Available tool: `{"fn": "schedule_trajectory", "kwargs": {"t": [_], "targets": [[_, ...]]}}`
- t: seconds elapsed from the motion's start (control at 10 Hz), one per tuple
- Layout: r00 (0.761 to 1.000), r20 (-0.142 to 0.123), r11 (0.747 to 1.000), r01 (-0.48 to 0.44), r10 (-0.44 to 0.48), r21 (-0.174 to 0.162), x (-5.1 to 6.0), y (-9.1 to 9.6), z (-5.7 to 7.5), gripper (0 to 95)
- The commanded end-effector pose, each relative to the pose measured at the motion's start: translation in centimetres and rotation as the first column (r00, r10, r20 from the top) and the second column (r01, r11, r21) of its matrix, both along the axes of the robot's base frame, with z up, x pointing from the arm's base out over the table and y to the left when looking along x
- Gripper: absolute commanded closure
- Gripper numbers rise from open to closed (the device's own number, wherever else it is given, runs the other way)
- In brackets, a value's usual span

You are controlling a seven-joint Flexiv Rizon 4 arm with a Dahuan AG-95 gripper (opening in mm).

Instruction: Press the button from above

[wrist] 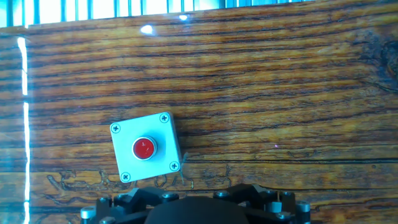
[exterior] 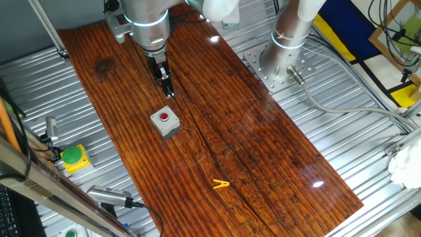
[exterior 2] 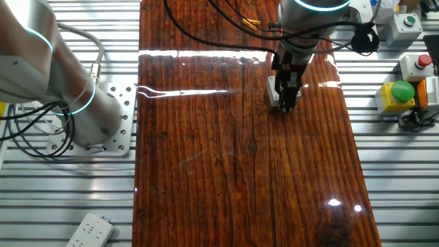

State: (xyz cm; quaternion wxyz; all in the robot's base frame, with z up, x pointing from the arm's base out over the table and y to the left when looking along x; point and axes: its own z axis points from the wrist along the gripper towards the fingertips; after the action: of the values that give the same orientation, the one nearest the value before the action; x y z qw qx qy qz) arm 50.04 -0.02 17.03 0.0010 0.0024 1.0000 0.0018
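A yellow clip [exterior: 221, 185] lies well in front of the button [exterior: 164, 118], which sits in its grey box [exterior: 165, 125] out on the wooden board [exterior: 263, 151]. Just behind and above the box hangs the gripper [exterior: 169, 92]; its fingers are parted. In the hand view the red cap sits off-centre, so a straight descent risks striking the box's edge or tipping it.

Colours on my table
I see a red button [wrist: 143, 148] in a pale grey box [wrist: 163, 134], a striped dark-brown wooden board [exterior: 250, 131], a yellow clip [exterior: 221, 185], and a black gripper [exterior: 168, 91].
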Motion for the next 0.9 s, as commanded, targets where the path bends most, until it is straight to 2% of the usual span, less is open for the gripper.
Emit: {"fn": "schedule_trajectory", "kwargs": {"t": [0.1, 0.9], "targets": [[0.999, 0.017, 0.997, 0.042, -0.043, 0.061, -0.07, 0.09, 0.19, 57.0], [0.999, 0.013, 0.998, 0.044, -0.045, 0.054, -0.05, 0.17, 0.3, 57.0]]}}
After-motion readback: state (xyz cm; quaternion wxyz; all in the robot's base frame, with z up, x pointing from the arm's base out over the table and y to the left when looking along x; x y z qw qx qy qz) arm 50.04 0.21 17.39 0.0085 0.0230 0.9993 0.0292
